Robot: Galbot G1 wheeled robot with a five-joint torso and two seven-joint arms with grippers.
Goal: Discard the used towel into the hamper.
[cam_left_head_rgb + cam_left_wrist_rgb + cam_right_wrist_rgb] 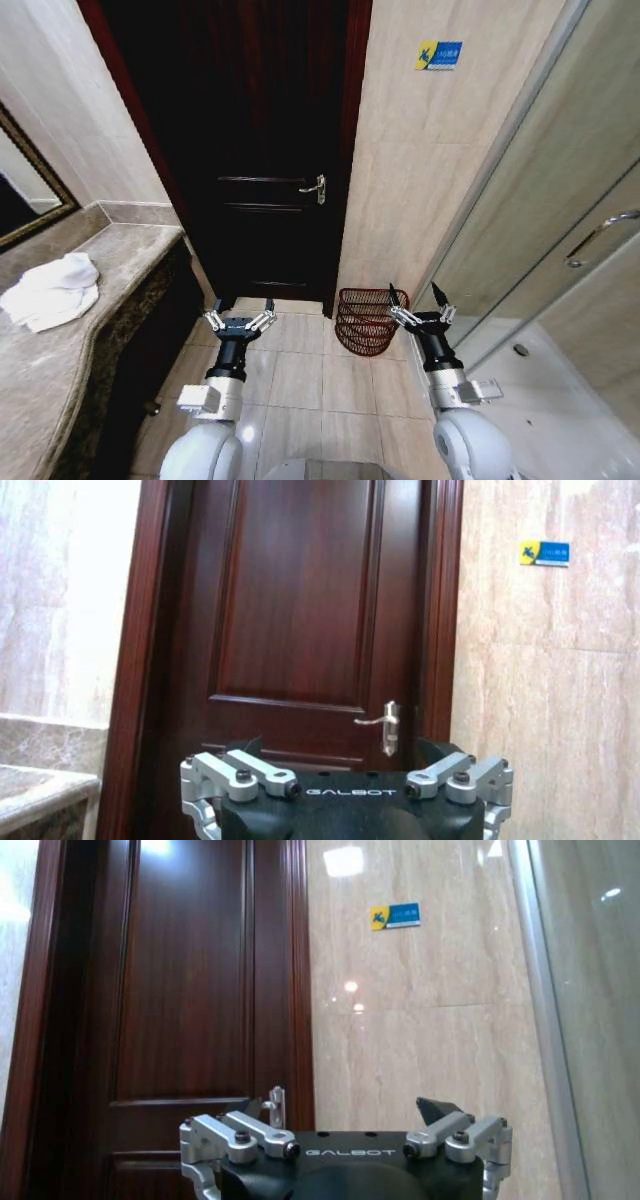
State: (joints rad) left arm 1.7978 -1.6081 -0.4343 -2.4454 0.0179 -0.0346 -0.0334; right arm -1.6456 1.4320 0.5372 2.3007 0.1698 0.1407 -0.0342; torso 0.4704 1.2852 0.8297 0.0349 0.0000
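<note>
1. The scene was a tiled bathroom with a dark reddish-brown panelled wooden door (pixel 265 150) ahead, beige stone wall tiles and a pale tiled floor (pixel 300 380).
2. The left gripper (pixel 240 318) hung in the air above the floor before the door, its fingers spread wide and holding nothing.
3. The right gripper (pixel 419 305) hovered just beside the hamper, fingers likewise spread apart and empty, not touching the wire.
4. The small round reddish-brown open-weave wire hamper (pixel 368 322) stood on the floor against the wall to the right of the door, upright on its long axis with its open mouth pointing up.
5. The crumpled white used towel (pixel 52 290) lay on the mottled grey-brown stone counter (pixel 60 380) far to the left, well apart from both grippers and from the hamper.
6. The head view took in towel, counter and hamper together; both wrist views looked higher, at the door, its metal lever handle (pixel 385 724) and a small blue and yellow wall sticker (pixel 395 916).
</note>
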